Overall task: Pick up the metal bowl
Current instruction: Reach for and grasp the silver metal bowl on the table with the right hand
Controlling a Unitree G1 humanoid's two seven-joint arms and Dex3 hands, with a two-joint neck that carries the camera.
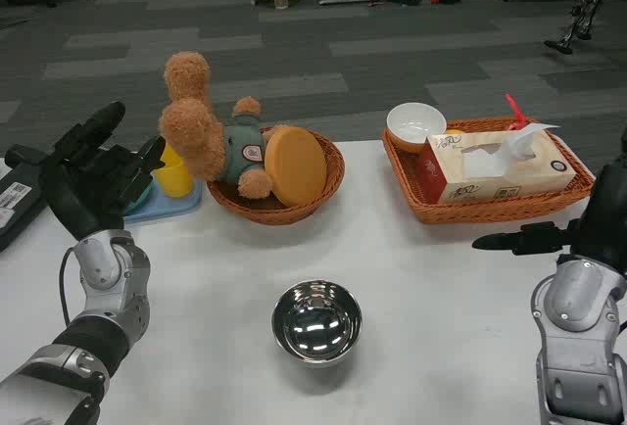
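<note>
On the white table (pixel 392 278) two wicker baskets are set along the far edge. The rectangular basket (pixel 578 190) holds a tissue box (pixel 495 165) and a white bowl (pixel 415 123), and the round basket (pixel 328 185) holds a teddy bear (pixel 211 131) and an orange disc (pixel 297 165). The left hand (pixel 93 175) is raised over the table's left part, fingers spread and holding nothing. The right hand (pixel 588 234) is seen at the right edge, one finger pointed inward; whether it is open cannot be told. The metal bowl (pixel 316 321) stands upright and alone near the front, between both hands, probably placed so that either hand can reach it freely. It is not yet touched.
</note>
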